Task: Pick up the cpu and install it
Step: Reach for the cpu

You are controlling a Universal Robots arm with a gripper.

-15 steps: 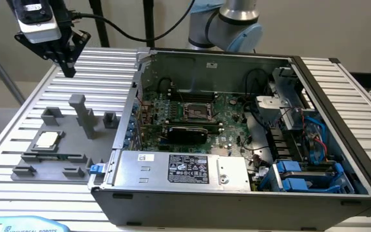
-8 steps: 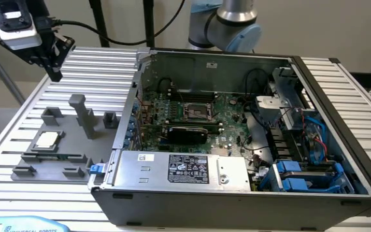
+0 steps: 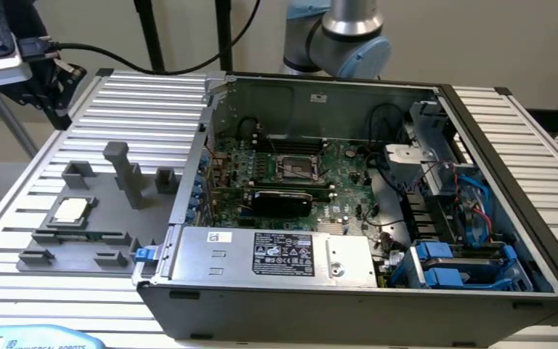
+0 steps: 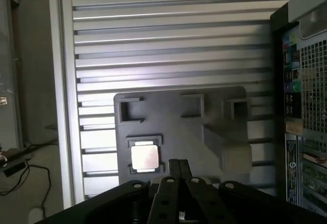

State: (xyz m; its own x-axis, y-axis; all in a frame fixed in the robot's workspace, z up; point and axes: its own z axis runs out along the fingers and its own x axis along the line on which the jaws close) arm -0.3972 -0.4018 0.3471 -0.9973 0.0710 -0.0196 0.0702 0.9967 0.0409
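The cpu (image 3: 73, 209) lay in its pocket on the grey tray (image 3: 104, 219), beside the computer case (image 3: 259, 299); the gripper (image 4: 180, 164) hung near it, fingers (image 4: 174, 169) together, empty. A clean pick probably wanted the jaws parted and centred squarely over the chip.

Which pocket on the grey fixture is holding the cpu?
The square pocket toward the exterior view's left of the grey fixture, beside the green memory stick: the silvery cpu sits in it. Other blocks hold no chip.

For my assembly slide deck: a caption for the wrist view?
Shut gripper looks down on the grey tray, cpu resting in its pocket, computer case beside the tray.
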